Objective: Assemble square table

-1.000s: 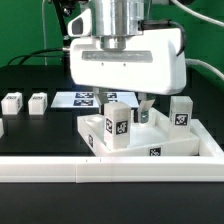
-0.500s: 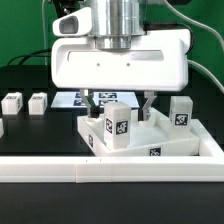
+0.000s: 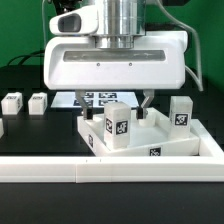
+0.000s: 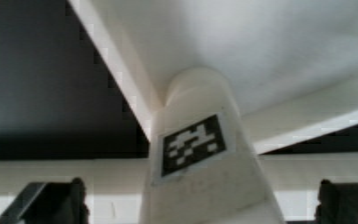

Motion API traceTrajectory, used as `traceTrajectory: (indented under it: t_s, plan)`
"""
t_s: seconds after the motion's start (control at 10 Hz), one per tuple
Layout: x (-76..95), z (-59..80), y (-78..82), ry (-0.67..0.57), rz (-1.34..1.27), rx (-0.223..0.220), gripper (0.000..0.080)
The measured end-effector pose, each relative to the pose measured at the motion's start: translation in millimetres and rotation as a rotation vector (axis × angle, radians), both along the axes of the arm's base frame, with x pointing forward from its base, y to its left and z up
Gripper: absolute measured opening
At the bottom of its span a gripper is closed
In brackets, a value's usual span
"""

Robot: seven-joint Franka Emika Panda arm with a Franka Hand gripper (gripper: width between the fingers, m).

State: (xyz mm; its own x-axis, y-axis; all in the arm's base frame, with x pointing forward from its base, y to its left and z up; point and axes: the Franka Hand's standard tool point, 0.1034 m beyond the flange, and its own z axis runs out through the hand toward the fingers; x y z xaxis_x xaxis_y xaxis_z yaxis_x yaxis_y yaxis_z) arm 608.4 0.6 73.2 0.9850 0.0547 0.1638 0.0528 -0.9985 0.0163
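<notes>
The white square tabletop (image 3: 160,141) lies against the border wall. A tagged white leg (image 3: 116,126) stands upright at its near corner, and a second leg (image 3: 181,112) stands at its far right corner. My gripper (image 3: 120,103) hangs just above the near leg. It is open, with a finger (image 3: 147,103) on each side and clear of the leg. In the wrist view the leg (image 4: 208,140) rises between my wide-spread fingertips (image 4: 51,204), with gaps on both sides. My gripper (image 4: 197,206) holds nothing.
Two loose legs (image 3: 12,102) (image 3: 38,102) lie on the black table at the exterior view's left, and part of another (image 3: 1,128) shows at the edge. The marker board (image 3: 98,99) lies behind the tabletop. The white L-shaped border wall (image 3: 110,171) runs along the front.
The hand has turned in the exterior view and shifted toward that view's left. Its fingers have spread wider apart around the near leg. The leg stays upright in place.
</notes>
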Motion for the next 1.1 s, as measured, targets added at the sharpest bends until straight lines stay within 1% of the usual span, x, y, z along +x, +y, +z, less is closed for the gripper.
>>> traceTrajectory:
  t_s: [0.2, 0.4, 0.5, 0.6, 0.7, 0.8, 0.9, 1.1]
  plan:
    - [0.2, 0.1, 0.5, 0.001, 0.105, -0.022, 0.0649]
    - [0.2, 0.1, -3.0, 0.004, 0.24, -0.051, 0.0649]
    - [0.2, 0.1, -4.4, 0.004, 0.249, -0.052, 0.062]
    - [0.0, -0.1, -4.3, 0.005, 0.247, -0.052, 0.0453]
    - [0.0, -0.1, -4.4, 0.005, 0.247, -0.052, 0.0453]
    - [-0.2, -0.2, -4.3, 0.005, 0.246, -0.052, 0.0315]
    - [-0.3, -0.3, -4.4, 0.005, 0.216, -0.047, 0.0291]
    - [-0.3, -0.4, -4.4, 0.005, 0.208, -0.045, 0.0291]
